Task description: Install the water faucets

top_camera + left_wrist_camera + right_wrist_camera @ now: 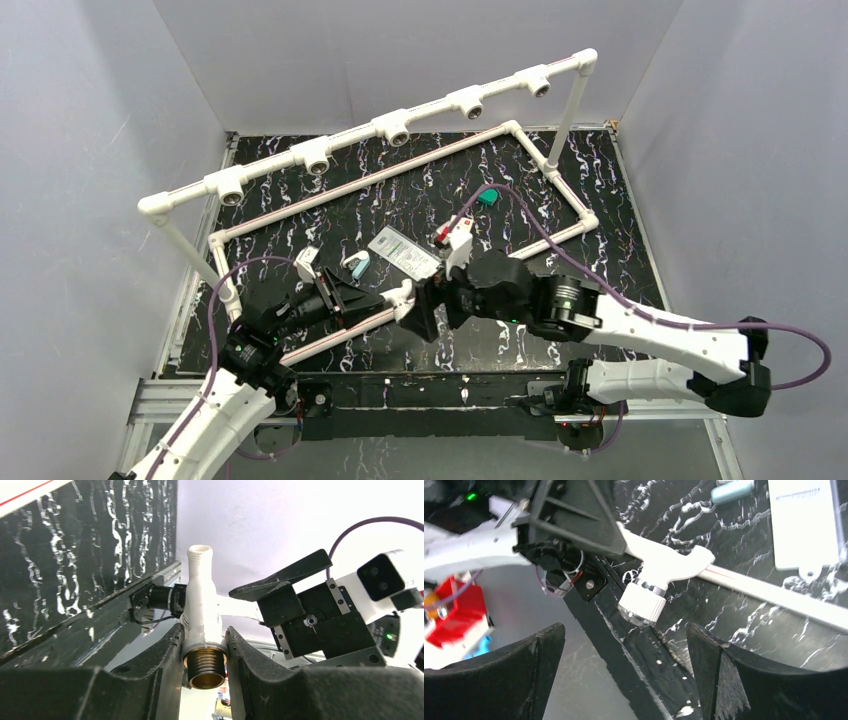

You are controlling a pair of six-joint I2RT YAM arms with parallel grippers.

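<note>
My left gripper point(372, 300) is shut on a white water faucet point(402, 293) and holds it above the near part of the mat. In the left wrist view the fingers point(170, 650) clamp the faucet's body point(201, 600) just above its brass threaded end point(206, 669). My right gripper point(418, 312) is open, right beside the faucet. In the right wrist view the faucet's round ribbed knob point(642, 604) and its spout point(694, 562) sit ahead of the spread fingers point(709, 650), untouched. The raised white pipe rail point(355, 135) with several tee sockets runs across the back.
A white pipe frame point(560, 185) lies on the black marbled mat. Loose on the mat are a flat plastic package point(403, 252), a small teal piece point(358, 266), a white part point(308, 262), a white-and-red part point(457, 235) and a green piece point(487, 197). Grey walls enclose three sides.
</note>
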